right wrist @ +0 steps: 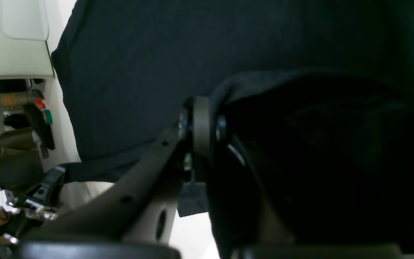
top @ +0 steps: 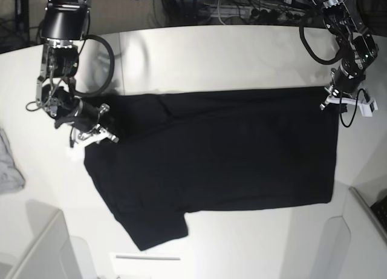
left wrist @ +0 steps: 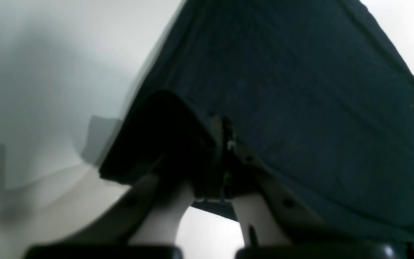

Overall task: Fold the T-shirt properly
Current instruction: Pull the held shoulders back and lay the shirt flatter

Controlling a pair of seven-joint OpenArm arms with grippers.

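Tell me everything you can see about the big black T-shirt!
The T-shirt is plain black, soft-looking cloth, spread out mostly flat on the white table. One short sleeve sticks out toward the near edge. No print shows on the side facing up. Its far edge is pinched at both ends: the left claw grips one corner and the right claw grips the other, each shut on the cloth.

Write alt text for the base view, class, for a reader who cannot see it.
A black T-shirt lies spread across a white table, held at two far corners: the left gripper on the view's right, the right gripper on its left, both shut on the cloth. A small grey cloth sits at the left edge.
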